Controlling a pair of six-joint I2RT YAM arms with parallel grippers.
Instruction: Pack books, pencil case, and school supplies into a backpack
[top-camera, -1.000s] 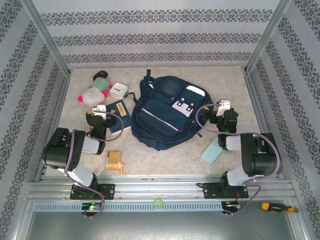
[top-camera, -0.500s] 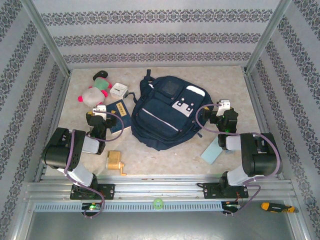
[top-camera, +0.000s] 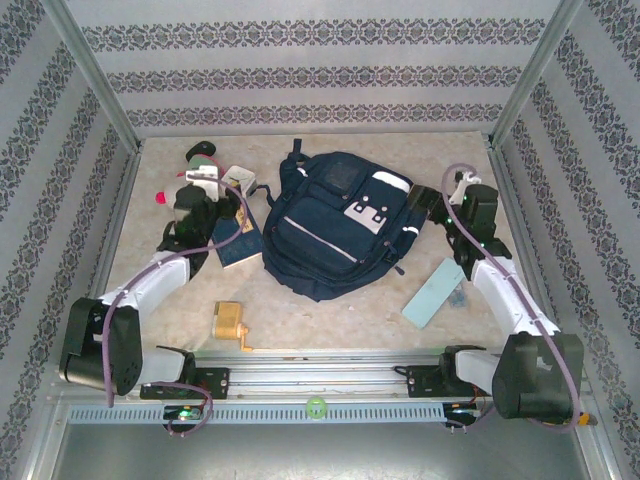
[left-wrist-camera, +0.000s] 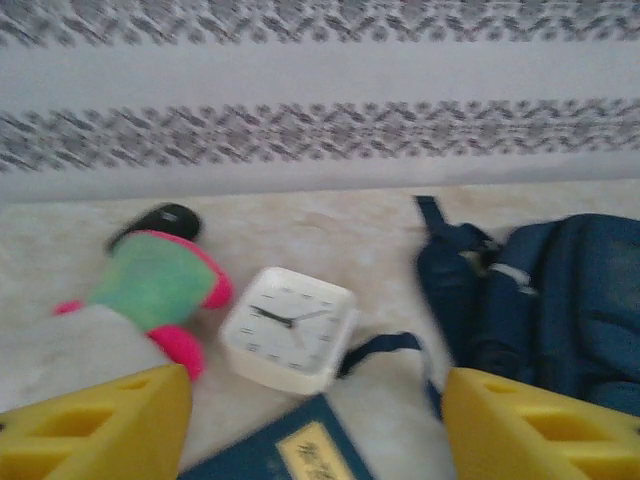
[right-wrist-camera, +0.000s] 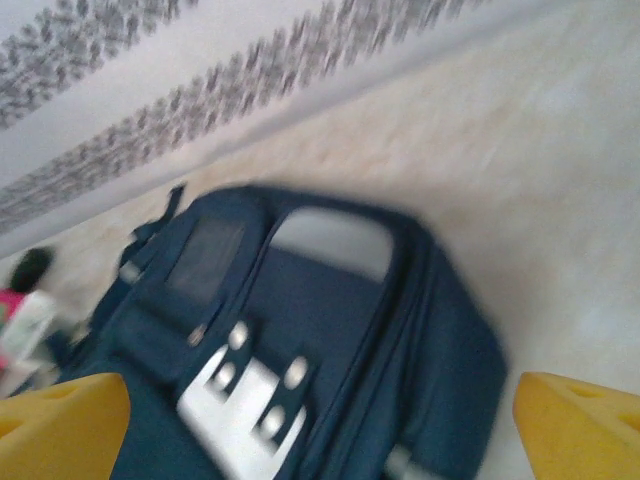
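Now we find the booklet (left-wrist-camera: 290, 455) flat on the table, beside the backpack (top-camera: 335, 225) and just below our left gripper (left-wrist-camera: 315, 400), jaws apart. The right gripper (right-wrist-camera: 320, 400), also spread, sits well apart from it.

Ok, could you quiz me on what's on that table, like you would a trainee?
1. In the left wrist view, what lies between the plush toy and the backpack?
2. Which lies nearest the left arm's base? A booklet, B sharpener, C pencil case.
3. True or false: the right gripper holds the pencil case.
Key: 1 the clock. 2 B. 3 false: the right gripper is open and empty, and the pencil case lies on the table.
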